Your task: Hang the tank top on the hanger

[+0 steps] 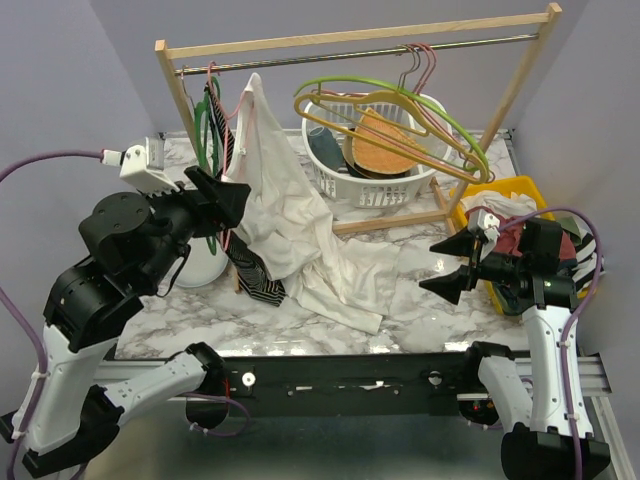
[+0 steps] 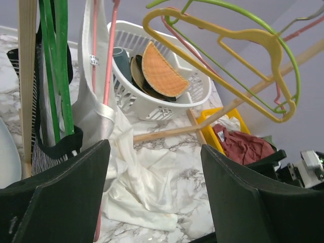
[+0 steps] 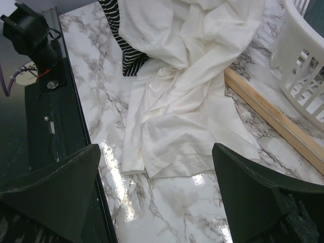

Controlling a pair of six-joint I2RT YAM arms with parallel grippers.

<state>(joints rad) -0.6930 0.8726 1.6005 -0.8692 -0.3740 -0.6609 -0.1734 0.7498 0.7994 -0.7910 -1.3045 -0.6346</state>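
Table [image 1: 430,315]: tank top [image 1: 290,225] seemingly beside left end effector [image 1: 228,200].

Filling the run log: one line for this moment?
left gripper open, by hanger | right gripper open, above table | tank top hanging at hanger on rail, lower half pooled on table

The tank top [image 1: 290,220] is plain white, thin and much creased. In the upper left of the top view its narrow upper part hangs almost upright from the rail [image 1: 350,48]. Lower down, toward the frame's centre, the body spills in loose folds onto the marble table [image 1: 420,300], hem lying flat. The hanger [image 2: 109,55] is thin pink wire. In the upper left of the left wrist view its two strands run down on either side of a white strap.
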